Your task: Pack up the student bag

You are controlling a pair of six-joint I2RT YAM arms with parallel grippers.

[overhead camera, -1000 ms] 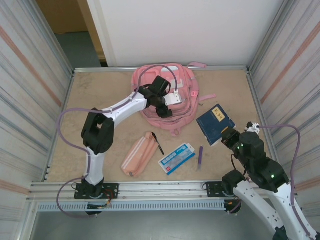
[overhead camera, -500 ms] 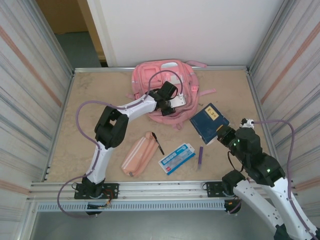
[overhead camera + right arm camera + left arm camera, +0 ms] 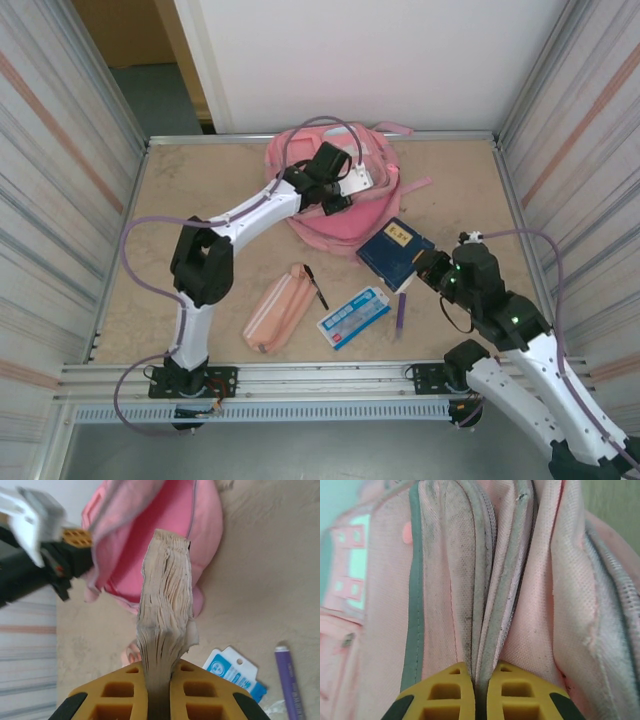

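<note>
The left arm [image 3: 250, 212] and the right arm [image 3: 505, 385] are both made of white rounded links with black joint blocks between them. A thin purple cable [image 3: 150, 222] runs along each arm in loose loops. The fingers [image 3: 445, 695] are yellow, moulded with square hollows, and dark grey at the outer corners.

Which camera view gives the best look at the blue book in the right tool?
Top external: it shows most of the book with its blue cover and label, its spot beside the student bag, and the right tool clamping its corner. The right wrist view shows its yellowed page edge end-on between the fingers.
</note>
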